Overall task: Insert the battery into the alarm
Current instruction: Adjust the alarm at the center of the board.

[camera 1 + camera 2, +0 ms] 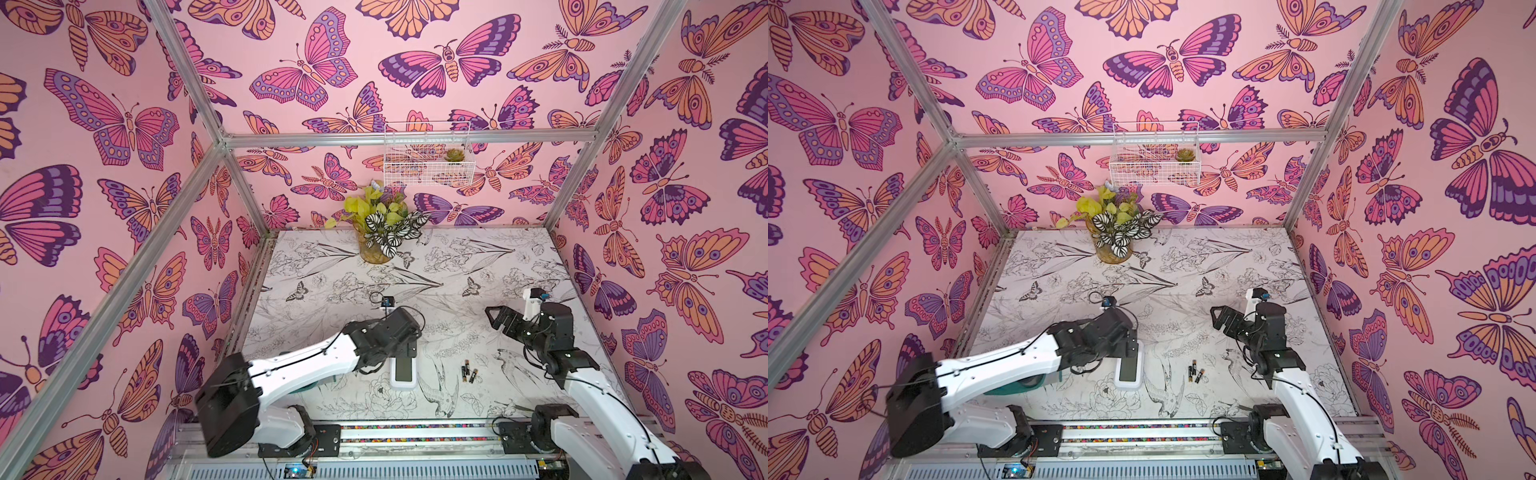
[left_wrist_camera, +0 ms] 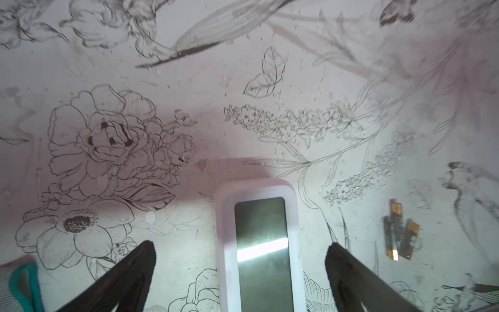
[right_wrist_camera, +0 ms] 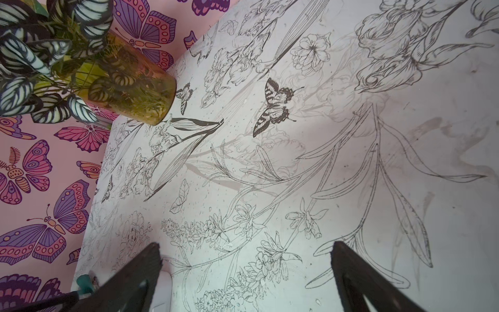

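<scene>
Table: carries all task items.
Left gripper: jaws spread wide, empty, positioned over the alarm. This is the nearer arm.
Right gripper: spread, empty, well apart.
Alarm: screen up, near the front edge, long axis front-to-back, lying below the left jaws.
Batteries: just beside the alarm, on its right.

Alarm lies on table near front edge, mid-width. Batteries just right of it; potted plant at back edge.
</scene>
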{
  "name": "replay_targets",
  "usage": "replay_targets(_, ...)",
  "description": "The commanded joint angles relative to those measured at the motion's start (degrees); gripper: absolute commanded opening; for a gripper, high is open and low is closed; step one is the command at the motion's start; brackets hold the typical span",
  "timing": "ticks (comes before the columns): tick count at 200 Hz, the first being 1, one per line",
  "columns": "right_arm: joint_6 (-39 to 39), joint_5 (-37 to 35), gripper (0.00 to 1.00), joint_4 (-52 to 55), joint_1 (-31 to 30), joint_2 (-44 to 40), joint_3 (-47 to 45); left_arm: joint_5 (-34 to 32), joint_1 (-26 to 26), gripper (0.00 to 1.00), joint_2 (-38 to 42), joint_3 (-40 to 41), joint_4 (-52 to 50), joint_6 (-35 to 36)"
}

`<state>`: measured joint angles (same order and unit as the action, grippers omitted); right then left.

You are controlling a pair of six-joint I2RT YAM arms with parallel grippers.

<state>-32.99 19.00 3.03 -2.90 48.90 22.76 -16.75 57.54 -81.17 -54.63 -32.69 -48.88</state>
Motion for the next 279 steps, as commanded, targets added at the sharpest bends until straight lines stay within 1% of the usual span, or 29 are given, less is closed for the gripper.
replay_targets(1,0.9,0.3,0.99,0.3,-0.7,0.2,0.8,-2.1,3.0,1.00,-4.2,-2.9,-7.4,-5.5)
replay_targets(13,0.7,0.2,0.99,-0.2,-0.8,0.3,0.5,-0.8,3.7,1.00,-6.1,-2.9,-7.2,-8.2)
replay_targets(23,0.6,0.4,0.99,-0.6,-0.8,0.5,0.4,-0.1,4.5,1.00,-8.0,-3.4,-7.2,-9.0)
replay_targets(55,0.3,0.4,0.99,-0.4,-0.9,0.9,0.5,-0.4,6.4,1.00,-11.6,-3.9,-7.4,-12.4)
replay_targets(97,0.1,0.7,0.99,-1.0,-1.4,2.1,0.5,-0.6,7.2,1.00,-14.0,-5.0,-7.1,-12.6)
replay_targets(140,0.5,-0.4,0.99,0.0,-2.0,2.9,1.0,-0.8,7.2,1.00,-16.6,-5.5,-6.7,-12.5)
replay_targets(167,0.7,-0.4,0.99,0.1,-2.3,3.1,1.1,-0.1,7.2,0.98,-18.8,-6.5,-6.5,-11.5)
replay_targets(200,0.9,-0.5,0.99,-0.4,-2.7,3.0,1.1,-0.3,7.2,0.93,-19.3,-7.0,-6.4,-11.0)
replay_targets(219,0.8,-0.3,0.99,-0.5,-2.9,3.1,1.1,-0.7,7.3,0.84,-19.3,-7.0,-6.2,-11.0)
replay_targets(228,0.8,-0.3,0.99,-0.6,-3.1,3.2,1.1,-0.8,7.2,0.83,-19.3,-7.1,-6.2,-11.0)
replay_targets(243,0.9,-0.3,0.99,-1.2,-3.2,3.3,0.8,-0.7,7.2,0.78,-19.2,-7.1,-5.9,-11.1)
replay_targets(267,1.3,0.7,0.99,-3.3,-3.5,4.1,0.1,-0.7,7.2,0.76,-18.4,-6.3,-3.9,-11.3)
replay_targets(279,0.9,0.9,0.99,-5.6,-3.8,5.1,-0.7,0.6,6.6,0.74,-17.0,-5.7,-1.9,-11.1)
